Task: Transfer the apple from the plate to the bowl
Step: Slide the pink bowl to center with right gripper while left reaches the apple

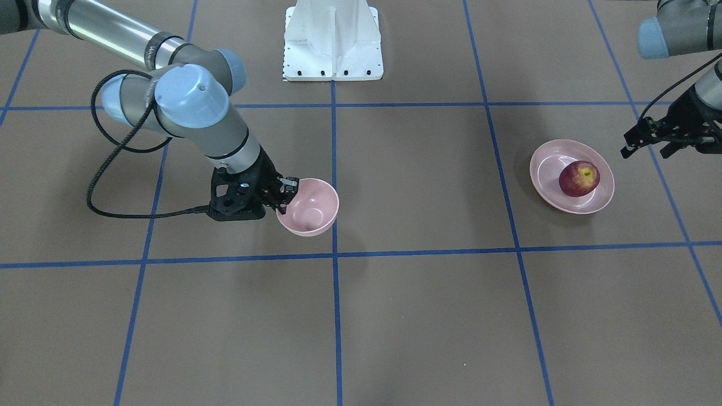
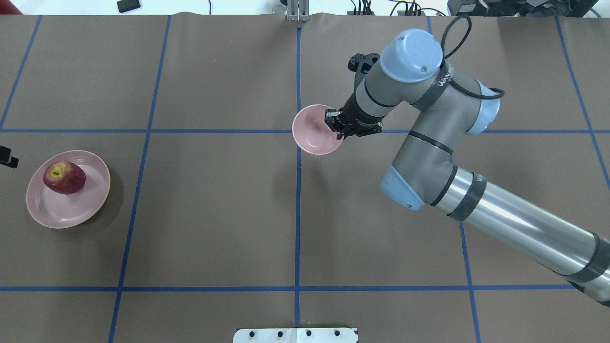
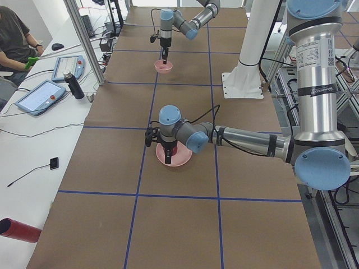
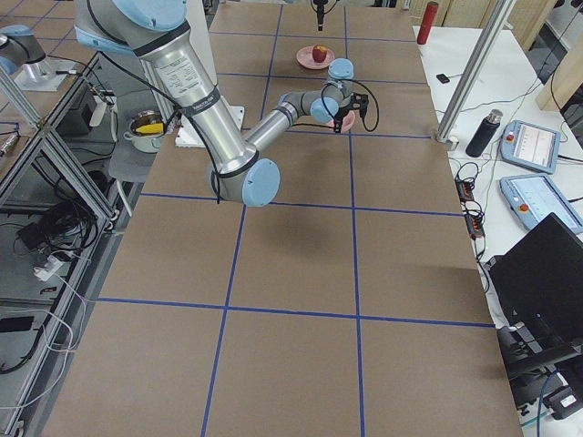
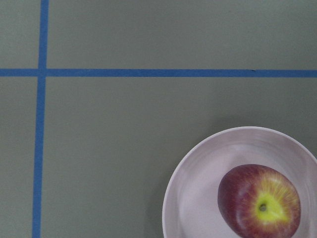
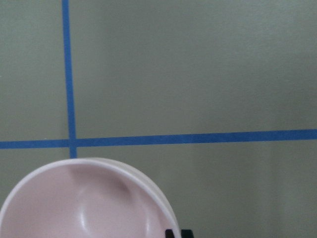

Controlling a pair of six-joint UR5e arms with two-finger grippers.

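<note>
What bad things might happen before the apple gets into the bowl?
1. The right gripper pinches the bowl at just one side of its rim, so the bowl might slip or tip.
2. The apple is round and sits off-centre on the plate. The open left gripper might nudge it so that it rolls off.
3. The bowl looks barely wider than the apple, so a drop might miss.

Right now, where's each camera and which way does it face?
Front-facing: across table, facing robot base; left end effector, right end effector show.
Overhead: behind robot, looking down; right arm.
Exterior left: table's end; left arm near, over plate.
Exterior right: opposite end; right arm near, apple far.
Left wrist: down on apple, plate; no body.
Right wrist: down on bowl rim; fingertips.
Front-facing and overhead share bowl, plate, apple.
</note>
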